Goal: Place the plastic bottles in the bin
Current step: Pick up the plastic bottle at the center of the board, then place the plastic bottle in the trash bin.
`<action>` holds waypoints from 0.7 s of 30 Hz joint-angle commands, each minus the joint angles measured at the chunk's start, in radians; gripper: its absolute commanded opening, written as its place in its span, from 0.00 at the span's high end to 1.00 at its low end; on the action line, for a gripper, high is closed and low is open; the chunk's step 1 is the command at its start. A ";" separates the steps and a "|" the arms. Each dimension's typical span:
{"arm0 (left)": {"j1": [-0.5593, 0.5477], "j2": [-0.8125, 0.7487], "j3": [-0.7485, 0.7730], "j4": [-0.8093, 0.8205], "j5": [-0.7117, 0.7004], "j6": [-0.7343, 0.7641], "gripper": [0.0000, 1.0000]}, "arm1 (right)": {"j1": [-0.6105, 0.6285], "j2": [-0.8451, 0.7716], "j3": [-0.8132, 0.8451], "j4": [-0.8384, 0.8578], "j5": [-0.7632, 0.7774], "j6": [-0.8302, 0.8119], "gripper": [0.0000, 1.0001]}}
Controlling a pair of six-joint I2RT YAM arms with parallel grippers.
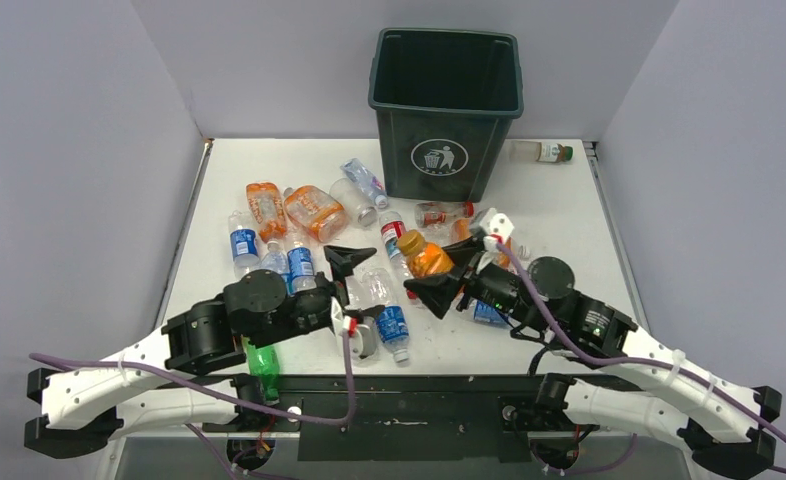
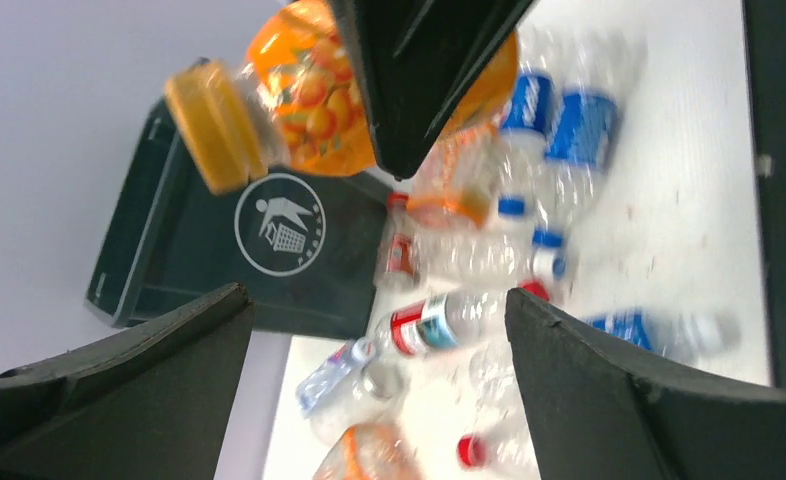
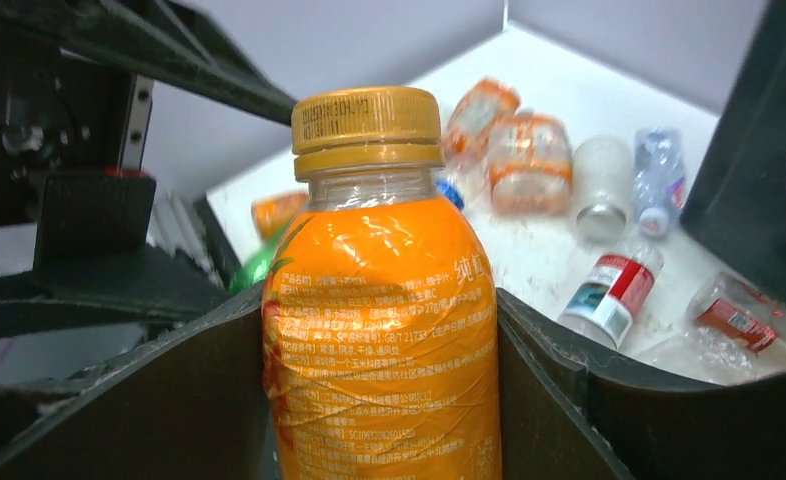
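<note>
The right gripper [image 1: 433, 280] is pinching a yellow-capped orange plastic bottle [image 3: 379, 330]. Its two black fingers press against the bottle's sides below the shoulder, and the cap points far and a little left. The bottle is near the middle of the white table [image 1: 559, 210] and looks lifted above the litter there. Just left of it, the left gripper [image 2: 374, 295] is spread wide with nothing between its fingers. It faces right, and in its wrist view the held bottle and one right finger hang close in front of it. A clear crushed bottle with a blue label [image 1: 391, 322] lies just right of the left gripper. A green bottle [image 1: 262, 362] lies at the near edge against the left arm. The tall dark green square bin [image 1: 489, 130] stands upright at the far middle of the table, mouth open upward and white logo facing near. On the table between the held bottle and the bin lie two clear red-labelled bottles [image 1: 394, 230], one of them just in front of the bin's base. Further left are two crushed orange bottles [image 1: 314, 210] side by side, a pale clear bottle [image 1: 352, 200] and two blue-labelled clear bottles [image 1: 242, 243]. A single clear bottle with a dark cap [image 1: 542, 151] lies apart at the far right, beside the bin.
</note>
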 commanded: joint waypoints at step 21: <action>0.049 -0.111 -0.191 0.405 -0.405 -0.665 0.04 | -0.580 0.429 0.373 0.676 0.450 0.128 0.70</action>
